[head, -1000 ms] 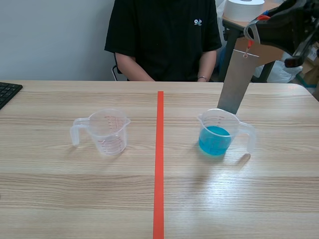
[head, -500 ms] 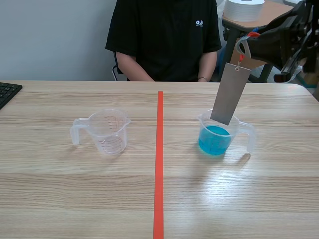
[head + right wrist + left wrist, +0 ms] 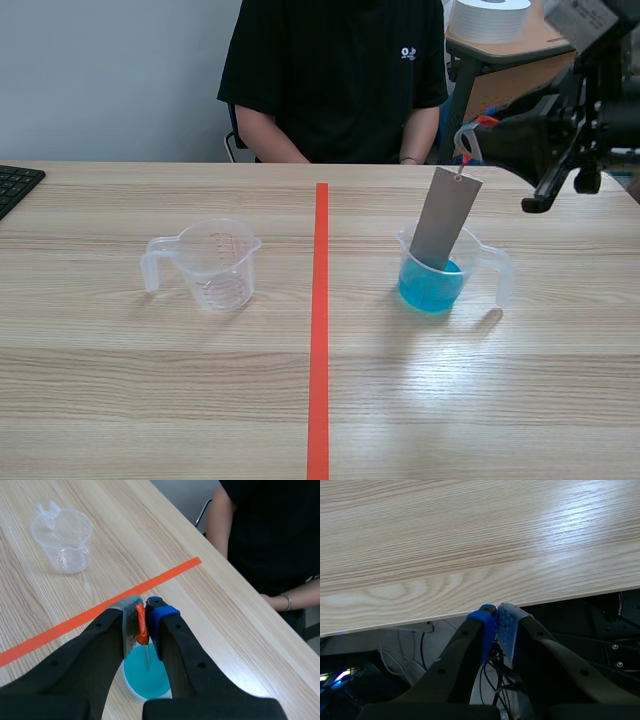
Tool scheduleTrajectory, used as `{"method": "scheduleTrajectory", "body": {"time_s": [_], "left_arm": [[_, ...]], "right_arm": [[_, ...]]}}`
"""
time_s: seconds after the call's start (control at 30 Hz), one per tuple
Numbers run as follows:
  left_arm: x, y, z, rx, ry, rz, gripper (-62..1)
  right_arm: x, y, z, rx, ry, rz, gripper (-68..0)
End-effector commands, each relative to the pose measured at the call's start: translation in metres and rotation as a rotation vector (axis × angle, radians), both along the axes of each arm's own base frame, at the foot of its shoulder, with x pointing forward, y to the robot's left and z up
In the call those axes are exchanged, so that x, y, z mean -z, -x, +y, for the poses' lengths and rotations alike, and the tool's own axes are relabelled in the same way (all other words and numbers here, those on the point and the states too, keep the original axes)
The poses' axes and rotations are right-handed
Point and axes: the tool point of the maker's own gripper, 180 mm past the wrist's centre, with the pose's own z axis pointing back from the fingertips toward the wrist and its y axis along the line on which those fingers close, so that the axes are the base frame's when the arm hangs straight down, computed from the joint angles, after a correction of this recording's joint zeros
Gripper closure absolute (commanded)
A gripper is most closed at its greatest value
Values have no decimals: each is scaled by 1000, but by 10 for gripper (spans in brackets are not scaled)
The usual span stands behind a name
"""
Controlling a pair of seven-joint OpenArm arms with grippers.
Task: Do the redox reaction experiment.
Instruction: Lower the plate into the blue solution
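Your table (image 3: 150,400) holds the cup of blue liquid (image 3: 428,291), and everything here is placed from that cup. Behind it sits a person (image 3: 330,70) in a black shirt, head cut off. Your right gripper (image 3: 466,140) hangs above the cup and a little behind it, jaws pinched tight on an orange tab (image 3: 142,625). Your left gripper (image 3: 495,625) is pressed closed on nothing just off a table edge; you cannot tell where it lies from the cup. A grey metal strip (image 3: 443,222) slants from the tab down into the cup; the cup wall hides how deep its lower end sits. An empty clear cup (image 3: 215,265) stands well apart from the blue one, across the red line. Beyond it, a keyboard (image 3: 15,185) is mostly cut off.
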Motion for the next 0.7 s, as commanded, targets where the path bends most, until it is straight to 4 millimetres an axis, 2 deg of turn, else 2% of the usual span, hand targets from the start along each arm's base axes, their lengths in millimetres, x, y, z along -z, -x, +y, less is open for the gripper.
{"method": "scheduleTrajectory", "body": {"time_s": [0.0,0.4,0.67], "left_arm": [[-1,2,-3,4,9,-3,-47],[-1,2,-3,3,9,-2,-47],[5,7,-1,-3,3,42,-47]], "right_arm": [[-10,-4,-1,-3,-12,-33,-15],[6,-1,-4,-20,-48,-6,-15],[16,-2,-14,-8,-38,-5,-15]]}}
